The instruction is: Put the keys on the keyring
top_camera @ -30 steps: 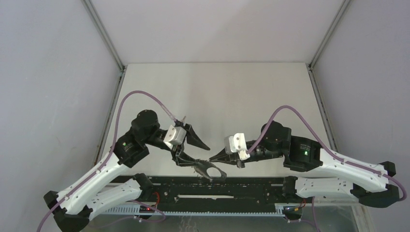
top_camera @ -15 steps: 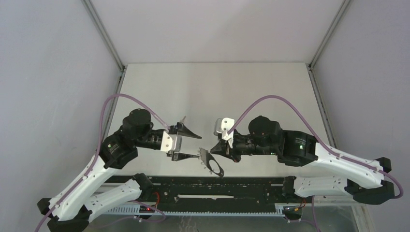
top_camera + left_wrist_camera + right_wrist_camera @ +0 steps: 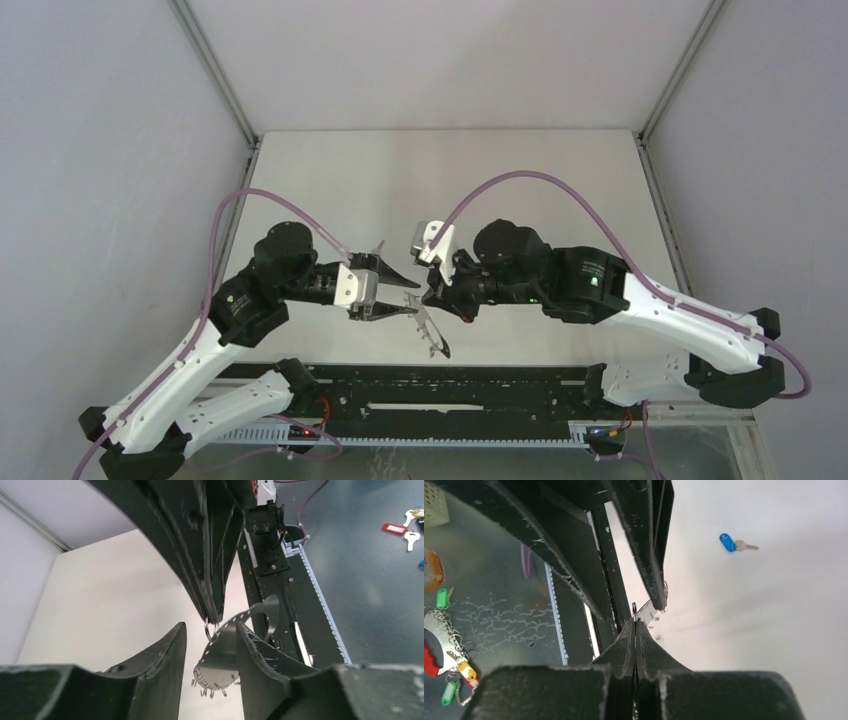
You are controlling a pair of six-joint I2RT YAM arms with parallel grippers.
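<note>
Keyring (image 3: 432, 335) now edge-on, beside left hand (image 3: 410, 298)

The large thin grey metal keyring (image 3: 428, 326), fringed with small wire loops, hangs over the pale flat table (image 3: 520, 180), near the front edge and just behind the long black metal rail (image 3: 480, 385). It is between the two arms. The black left end effector (image 3: 210, 627) is at its left, with one of the fingers (image 3: 160, 655) on each side of it. The black right end effector (image 3: 634, 622) meets its rim from the right. A small metal key with a blue oblong plastic tag (image 3: 730, 543) lies on the table, well apart from the keyring.
</note>
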